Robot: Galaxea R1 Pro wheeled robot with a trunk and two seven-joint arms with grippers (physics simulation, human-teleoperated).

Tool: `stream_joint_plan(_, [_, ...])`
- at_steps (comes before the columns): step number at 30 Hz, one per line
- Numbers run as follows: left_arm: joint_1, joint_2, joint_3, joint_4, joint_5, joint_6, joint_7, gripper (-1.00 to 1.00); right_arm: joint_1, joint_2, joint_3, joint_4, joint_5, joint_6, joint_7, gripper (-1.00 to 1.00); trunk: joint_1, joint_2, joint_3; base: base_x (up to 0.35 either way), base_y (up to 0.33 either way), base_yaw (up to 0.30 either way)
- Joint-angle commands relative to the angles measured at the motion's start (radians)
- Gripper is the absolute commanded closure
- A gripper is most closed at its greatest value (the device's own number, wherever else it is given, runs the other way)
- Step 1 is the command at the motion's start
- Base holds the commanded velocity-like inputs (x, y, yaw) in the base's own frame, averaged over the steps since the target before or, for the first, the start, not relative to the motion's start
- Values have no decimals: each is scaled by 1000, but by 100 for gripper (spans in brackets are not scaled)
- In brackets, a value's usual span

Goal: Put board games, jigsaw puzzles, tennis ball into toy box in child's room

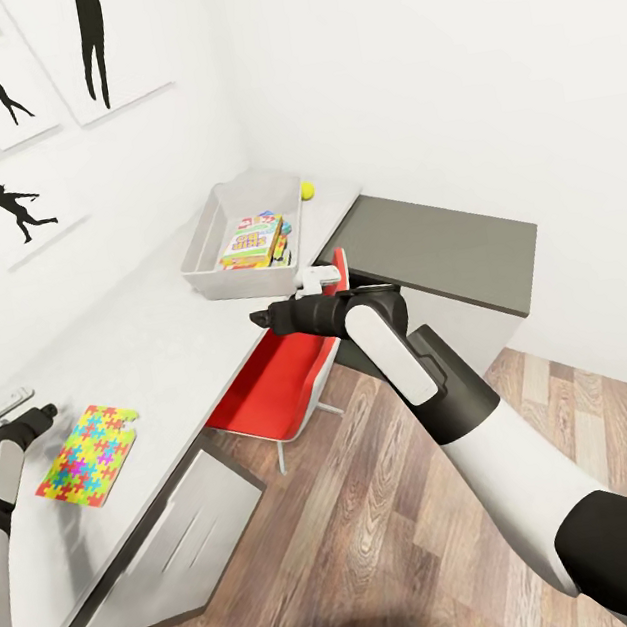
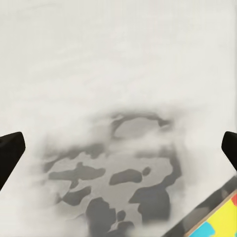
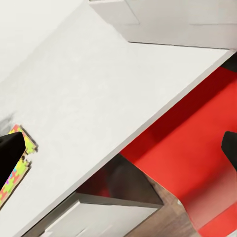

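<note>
The toy box [image 1: 205, 252] stands at the far end of the white table [image 1: 147, 350], with colourful board games [image 1: 253, 240] lying inside it. The tennis ball [image 1: 307, 190] rests on the table just beyond the box. One jigsaw puzzle [image 1: 88, 453] lies flat at the near left, its corner [image 2: 223, 218] showing in the left wrist view. My left gripper [image 1: 35, 418] hovers low over the table beside it, open and empty [image 2: 118, 148]. My right gripper [image 1: 260, 319] is open and empty [image 3: 118, 148] at the table's front edge, short of the box [image 3: 163, 19].
A red chair [image 1: 282, 384] is tucked under the table below my right arm. A low cabinet with a dark grey top [image 1: 444, 242] adjoins the table's far end at the corner. Framed silhouette pictures hang on the left wall. Wood floor lies to the right.
</note>
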Motion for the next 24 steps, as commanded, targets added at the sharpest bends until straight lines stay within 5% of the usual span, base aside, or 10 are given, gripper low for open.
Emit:
stream_joint_plan(1, [-1, 0, 0, -3, 11, 6, 5, -100, -1, 0, 1, -1, -11, 2, -10, -100, 1, -2, -2, 0, 0, 0])
stream_joint_plan(24, [-1, -62, -5, -49, 10, 9, 2, -100, -1, 0, 1, 0, -15, 2, -10, -100, 1, -2, 0, 0, 0, -57])
